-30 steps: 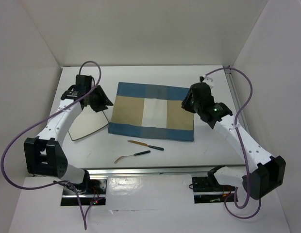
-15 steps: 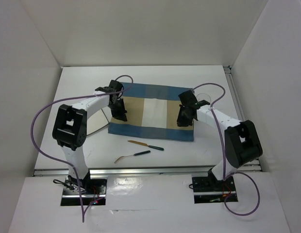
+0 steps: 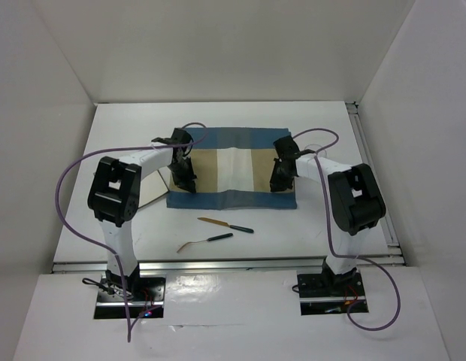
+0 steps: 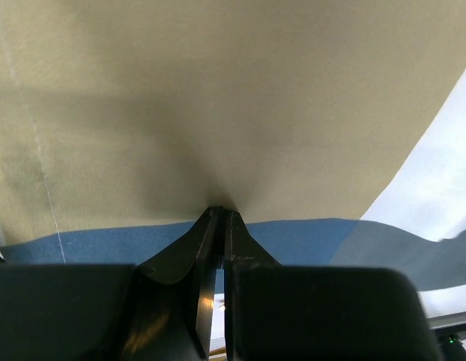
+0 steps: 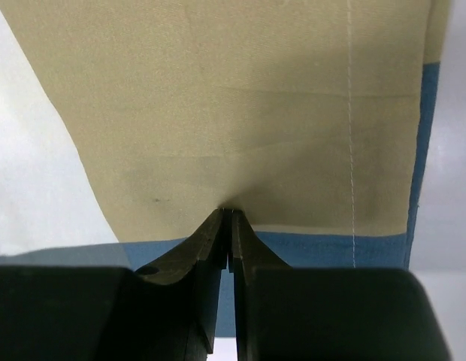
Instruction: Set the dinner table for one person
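The dinner table (image 3: 240, 120) filled the middle of the top view, with one striped placemat (image 3: 231, 169) at its centre. Both grippers were pinched shut on that cloth: the left gripper (image 4: 222, 216) on its left tan band, the right gripper (image 5: 228, 213) on its right. Lower in the frame lay two utensils — one knife (image 3: 226, 225) and one curved utensil (image 3: 205, 241).

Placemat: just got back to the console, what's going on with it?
Both arms are on the striped placemat. The left gripper is shut on the cloth near its front left corner, the right gripper near its front right corner; the cloth wrinkles slightly in the middle. The knife and fork lie untouched on the dinner table in front.
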Controlling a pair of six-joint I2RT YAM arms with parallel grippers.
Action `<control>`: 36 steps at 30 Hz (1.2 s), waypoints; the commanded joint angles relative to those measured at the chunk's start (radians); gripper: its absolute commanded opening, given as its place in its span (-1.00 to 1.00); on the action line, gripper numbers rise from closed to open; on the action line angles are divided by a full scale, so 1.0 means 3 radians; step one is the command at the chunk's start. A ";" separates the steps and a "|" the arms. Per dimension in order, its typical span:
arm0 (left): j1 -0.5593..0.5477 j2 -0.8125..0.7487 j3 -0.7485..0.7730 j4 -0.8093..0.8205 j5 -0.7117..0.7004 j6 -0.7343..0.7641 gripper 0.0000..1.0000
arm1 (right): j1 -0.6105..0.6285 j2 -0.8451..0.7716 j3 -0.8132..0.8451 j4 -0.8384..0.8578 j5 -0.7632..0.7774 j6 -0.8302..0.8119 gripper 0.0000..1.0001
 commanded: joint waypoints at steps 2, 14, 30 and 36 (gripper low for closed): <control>0.0006 0.0093 0.0054 -0.0071 -0.0178 -0.0028 -0.68 | -0.0036 0.0419 0.0178 0.0188 0.0118 -0.0127 -0.67; 0.0215 0.0058 0.0177 -0.0229 -0.0373 0.0034 -0.66 | -0.0036 0.0165 0.0041 -0.0052 0.0287 -0.0060 -0.70; 0.0215 -0.0111 0.0156 -0.0219 -0.0271 0.0095 -0.59 | 0.0062 -0.0352 -0.0190 -0.0205 0.0501 0.0078 -0.64; 0.0185 -0.0372 0.0442 -0.0337 -0.0199 0.0095 -0.27 | 0.0092 -0.0485 0.0300 -0.0297 0.0532 -0.0076 -0.51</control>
